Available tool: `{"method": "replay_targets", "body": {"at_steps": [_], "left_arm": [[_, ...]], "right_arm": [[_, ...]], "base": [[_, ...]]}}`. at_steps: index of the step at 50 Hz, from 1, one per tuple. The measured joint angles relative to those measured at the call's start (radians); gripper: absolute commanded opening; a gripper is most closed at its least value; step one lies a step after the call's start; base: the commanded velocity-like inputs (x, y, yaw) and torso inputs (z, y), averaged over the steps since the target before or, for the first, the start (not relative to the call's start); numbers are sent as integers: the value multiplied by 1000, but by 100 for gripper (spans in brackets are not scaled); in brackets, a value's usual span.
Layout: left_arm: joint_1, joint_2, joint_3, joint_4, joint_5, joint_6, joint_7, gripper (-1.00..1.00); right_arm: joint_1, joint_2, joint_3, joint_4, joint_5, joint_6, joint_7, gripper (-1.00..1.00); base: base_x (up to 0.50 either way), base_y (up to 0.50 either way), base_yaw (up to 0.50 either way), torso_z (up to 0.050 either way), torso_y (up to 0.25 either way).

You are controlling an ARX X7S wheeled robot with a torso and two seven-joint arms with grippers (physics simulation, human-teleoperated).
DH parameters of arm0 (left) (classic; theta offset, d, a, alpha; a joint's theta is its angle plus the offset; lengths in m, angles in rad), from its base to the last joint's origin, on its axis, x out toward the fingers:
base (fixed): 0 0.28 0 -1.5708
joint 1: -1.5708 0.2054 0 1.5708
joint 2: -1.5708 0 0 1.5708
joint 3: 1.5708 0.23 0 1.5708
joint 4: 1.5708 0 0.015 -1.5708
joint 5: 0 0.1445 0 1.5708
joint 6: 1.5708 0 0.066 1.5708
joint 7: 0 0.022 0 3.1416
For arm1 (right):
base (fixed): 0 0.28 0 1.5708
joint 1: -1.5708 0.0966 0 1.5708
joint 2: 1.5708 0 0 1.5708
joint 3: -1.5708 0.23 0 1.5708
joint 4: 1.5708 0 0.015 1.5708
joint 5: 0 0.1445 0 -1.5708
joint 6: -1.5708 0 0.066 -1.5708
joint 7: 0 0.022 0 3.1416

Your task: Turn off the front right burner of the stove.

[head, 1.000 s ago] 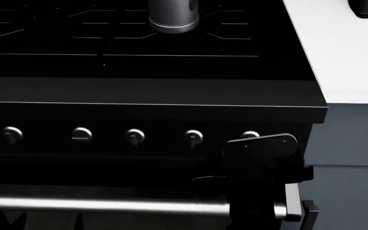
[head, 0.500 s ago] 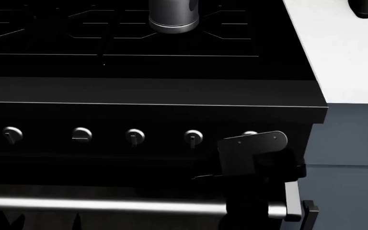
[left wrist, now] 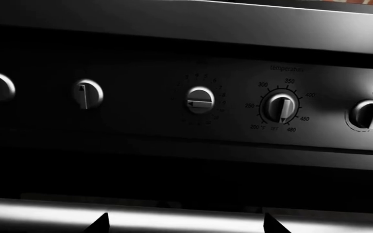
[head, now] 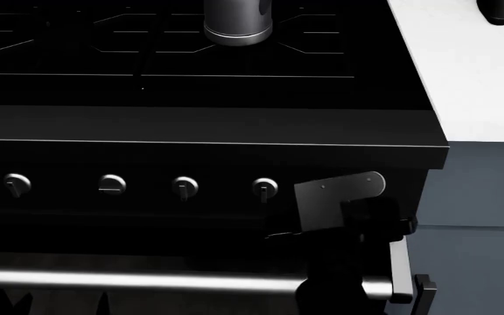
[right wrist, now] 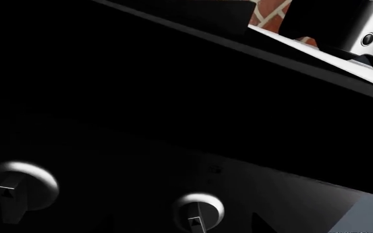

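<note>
The stove [head: 191, 125] fills most of the head view — a wide black range with dark cooktop grates [head: 86, 33], a row of small round silver knobs [head: 184, 186] across its front panel and a long steel oven bar handle [head: 138, 281] below. A steel pot [head: 238, 20] stands on the grates. To the right lie a white counter [head: 471, 72] and a grey-blue cabinet [head: 484, 216]. The right gripper [head: 344, 200] sits against the panel at the row's right end, covering the knob there — whether its jaws are apart or together cannot be told. The left gripper's fingertips [left wrist: 102, 224] show as dark points well apart, holding nothing.
</note>
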Motion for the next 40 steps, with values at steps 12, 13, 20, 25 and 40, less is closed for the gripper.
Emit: {"method": "replay_targets", "body": {"at_steps": [12,13,20,25,40], "left_arm": [[-6,-4,3,-7,-5,1,-1,100],[-7,-5,4,-7,-5,1,-2,100],[-7,-7,7,-8,-7,2,-4,100],[-9,-8,10,-10,-8,2,-5,100],[-6,-12,18,-9,-9,3,-11,100]], "right_arm": [[33,-17,-7,121,6,-63,5,100],[35,-19,-7,131,6,-68,5,100],[57,-27,-11,200,11,-105,6,100],[82,-34,-15,267,14,-141,6,100],[142,-78,-47,466,13,-279,48,100]], "base": [[0,0,0,0,0],[0,0,0,0,0],[0,0,0,0,0],[0,0,0,0,0],[13,0,1,0,0]]}}
